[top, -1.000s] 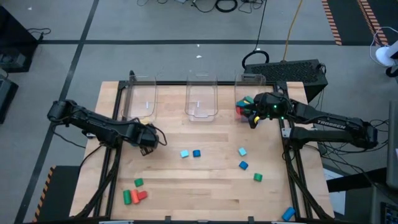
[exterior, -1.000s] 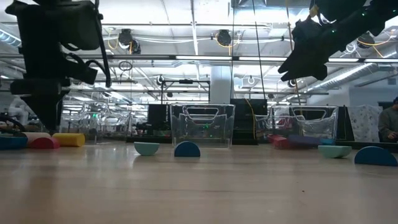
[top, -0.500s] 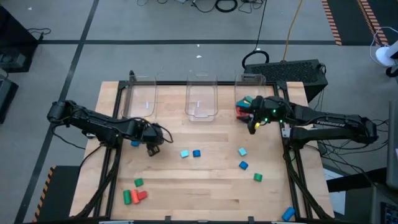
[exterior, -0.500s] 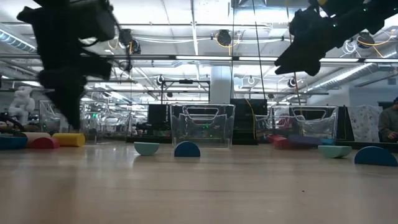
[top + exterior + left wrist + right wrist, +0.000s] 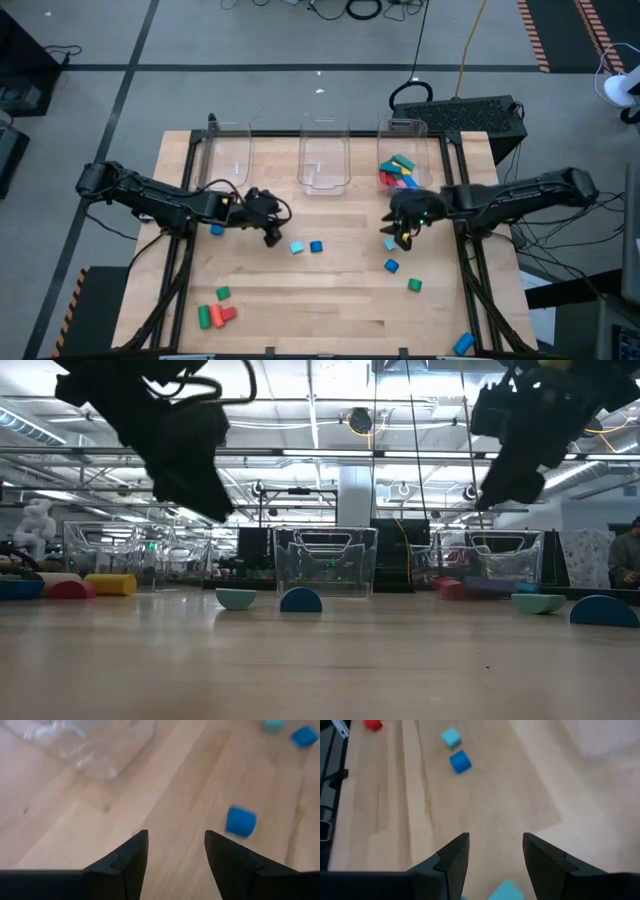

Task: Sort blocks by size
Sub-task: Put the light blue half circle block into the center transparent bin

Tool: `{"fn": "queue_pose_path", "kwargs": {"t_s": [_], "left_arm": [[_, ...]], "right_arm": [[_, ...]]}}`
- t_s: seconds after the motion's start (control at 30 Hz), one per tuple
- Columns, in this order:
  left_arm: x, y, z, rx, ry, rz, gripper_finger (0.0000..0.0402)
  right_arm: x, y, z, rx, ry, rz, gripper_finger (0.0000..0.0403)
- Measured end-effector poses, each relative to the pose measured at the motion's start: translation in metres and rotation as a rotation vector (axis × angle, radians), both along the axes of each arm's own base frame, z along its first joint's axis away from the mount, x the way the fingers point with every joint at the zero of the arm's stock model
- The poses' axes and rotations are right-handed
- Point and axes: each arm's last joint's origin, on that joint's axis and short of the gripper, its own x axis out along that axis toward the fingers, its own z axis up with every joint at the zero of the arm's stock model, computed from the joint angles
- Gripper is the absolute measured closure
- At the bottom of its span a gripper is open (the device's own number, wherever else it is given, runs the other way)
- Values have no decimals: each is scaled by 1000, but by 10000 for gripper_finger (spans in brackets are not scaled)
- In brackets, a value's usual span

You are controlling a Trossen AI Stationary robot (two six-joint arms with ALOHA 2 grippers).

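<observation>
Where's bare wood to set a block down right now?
Free: the near-centre strip between the red-green cluster and the green cube. Crowded: mid-table, where the left gripper nears the blue pair and the right gripper hovers over light-blue blocks.

Off-task items: table, bins, surroundings

Light wooden table [image 5: 330, 290] on a black frame; three clear plastic bins [image 5: 324, 160] in a row along its far edge, left [image 5: 228, 158], middle and right [image 5: 402, 140]. Behind the far right corner, a black perforated box [image 5: 470, 112]; black cables [image 5: 360, 8] on grey floor [image 5: 120, 60]; ceiling lights [image 5: 330, 453] in the room behind.
</observation>
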Motion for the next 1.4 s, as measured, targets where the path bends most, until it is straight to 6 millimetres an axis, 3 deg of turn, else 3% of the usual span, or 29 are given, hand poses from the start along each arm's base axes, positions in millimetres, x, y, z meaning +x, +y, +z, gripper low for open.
{"fn": "queue_pose_path", "kwargs": {"t_s": [0.43, 0.6, 0.77, 0.83, 1.1, 1.4], "left_arm": [[18, 0, 14, 132, -208, -7, 206], [31, -5, 0, 169, -202, -49, 206], [45, -9, -24, 209, -151, -92, 206], [48, -10, -32, 203, -136, -98, 206], [53, -10, -46, 197, -104, -102, 206], [56, -11, -42, 189, -152, -103, 206]], "right_arm": [[6, 23, -35, 151, 272, -136, 234], [0, 23, -46, 121, 402, -159, 234], [-4, 30, -49, -49, 434, 95, 234], [-3, 32, -49, -48, 423, 104, 234], [4, 34, -50, 200, 388, -287, 234], [11, 36, -72, 171, 482, -360, 234]]}}
